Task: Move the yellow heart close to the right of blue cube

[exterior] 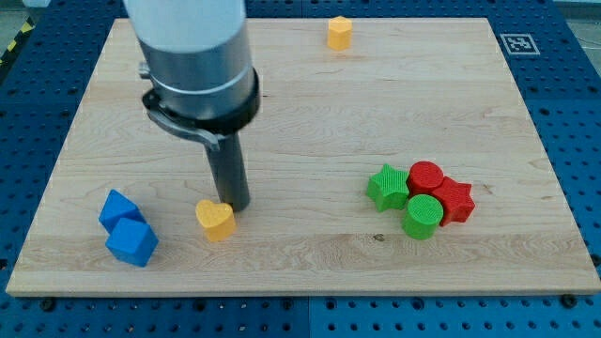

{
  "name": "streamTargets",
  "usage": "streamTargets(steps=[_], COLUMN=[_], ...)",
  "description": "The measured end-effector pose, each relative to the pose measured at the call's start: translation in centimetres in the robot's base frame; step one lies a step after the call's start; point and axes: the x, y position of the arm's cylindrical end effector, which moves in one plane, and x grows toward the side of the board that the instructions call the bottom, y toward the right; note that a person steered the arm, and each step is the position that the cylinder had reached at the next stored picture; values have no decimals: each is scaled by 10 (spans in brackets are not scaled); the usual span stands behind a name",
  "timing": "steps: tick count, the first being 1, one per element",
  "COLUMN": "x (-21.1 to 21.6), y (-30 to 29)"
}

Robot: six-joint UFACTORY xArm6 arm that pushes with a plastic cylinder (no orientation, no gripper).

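The yellow heart (215, 220) lies on the wooden board at the view's lower left. My tip (235, 207) stands just to the right of it and a little above, touching or almost touching its upper right edge. The blue cube (131, 243) sits to the left of the heart, near the board's bottom left corner, with a gap between them. A second blue block (118, 208) touches the cube at its upper left.
A yellow hexagonal block (339, 32) sits near the board's top edge. A cluster at the view's right holds a green star (388, 186), a red cylinder (425, 177), a red star (454, 199) and a green cylinder (423, 216). A marker tag (518, 43) is at the top right.
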Motion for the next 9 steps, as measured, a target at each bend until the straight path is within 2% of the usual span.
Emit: streamTargets(steps=[1, 2, 3, 4, 5, 6, 9], x=[18, 17, 7, 23, 63, 71, 33], y=[-6, -25, -7, 23, 24, 15, 8])
